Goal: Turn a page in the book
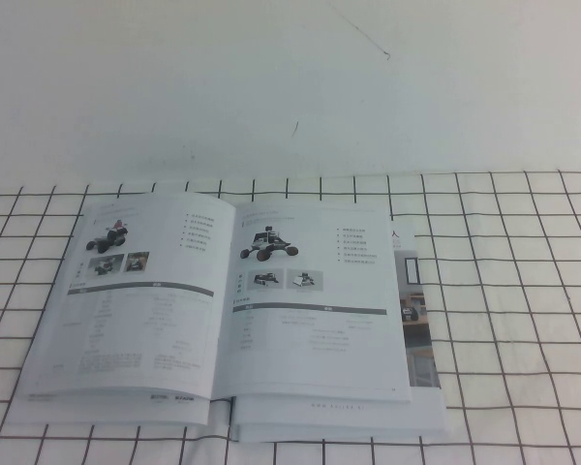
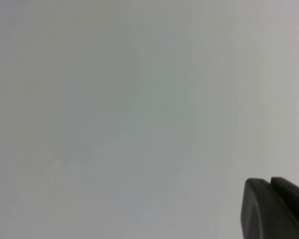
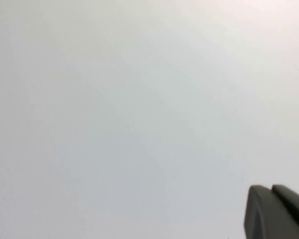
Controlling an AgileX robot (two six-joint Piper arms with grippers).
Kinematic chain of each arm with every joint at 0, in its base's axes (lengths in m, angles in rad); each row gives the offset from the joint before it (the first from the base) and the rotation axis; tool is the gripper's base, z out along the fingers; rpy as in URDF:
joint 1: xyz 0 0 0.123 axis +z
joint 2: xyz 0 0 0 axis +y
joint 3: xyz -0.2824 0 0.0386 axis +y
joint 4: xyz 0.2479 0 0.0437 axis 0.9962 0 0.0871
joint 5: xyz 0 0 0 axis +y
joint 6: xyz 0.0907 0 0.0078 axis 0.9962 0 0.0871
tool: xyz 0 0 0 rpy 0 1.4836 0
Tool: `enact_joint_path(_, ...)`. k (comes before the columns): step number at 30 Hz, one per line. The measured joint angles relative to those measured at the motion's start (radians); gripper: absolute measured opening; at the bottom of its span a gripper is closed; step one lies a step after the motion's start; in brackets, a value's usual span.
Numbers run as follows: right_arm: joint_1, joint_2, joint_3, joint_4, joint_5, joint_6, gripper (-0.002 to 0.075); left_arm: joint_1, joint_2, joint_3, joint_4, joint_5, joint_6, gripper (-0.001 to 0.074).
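Note:
The book (image 1: 136, 320) lies open on the cloth in the high view. Its right-hand leaf is the page (image 1: 315, 320), flat, printed with a red-wheeled black buggy, two small photos and a grey bar. The left leaf shows a pink-topped robot. Neither arm shows in the high view. My left gripper (image 2: 270, 181) shows only as two dark fingertips pressed together against a blank white surface, holding nothing. My right gripper (image 3: 271, 188) shows the same way, fingertips together and empty. The book is out of view in both wrist views.
A black-gridded white cloth (image 1: 523, 291) covers the table. Lower leaves of the book stick out past the page at its right and front edges (image 1: 421, 329). A plain white wall (image 1: 271, 87) stands behind the table.

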Motion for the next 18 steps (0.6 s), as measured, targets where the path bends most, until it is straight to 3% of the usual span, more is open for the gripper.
enact_joint_path(5, 0.000, 0.000, 0.000, -0.016, -0.019, 0.060, 0.0001, 0.000, 0.000, -0.102, -0.002, 0.173, 0.007, -0.0002)
enact_joint_path(10, 0.000, 0.000, -0.006, -0.236, 0.002, 0.076, 0.0000, 0.000, 0.000, -0.229, -0.003, 0.377, 0.021, -0.0002)
enact_joint_path(14, 0.000, 0.000, -0.078, -0.421, 0.137, 0.076, 0.0001, 0.000, 0.016, -0.289, -0.003, 0.425, 0.034, -0.0002)
enact_joint_path(18, 0.000, 0.000, -0.193, -0.502, 0.314, 0.076, 0.0001, 0.000, 0.077, -0.334, -0.003, 0.428, 0.036, -0.0002)
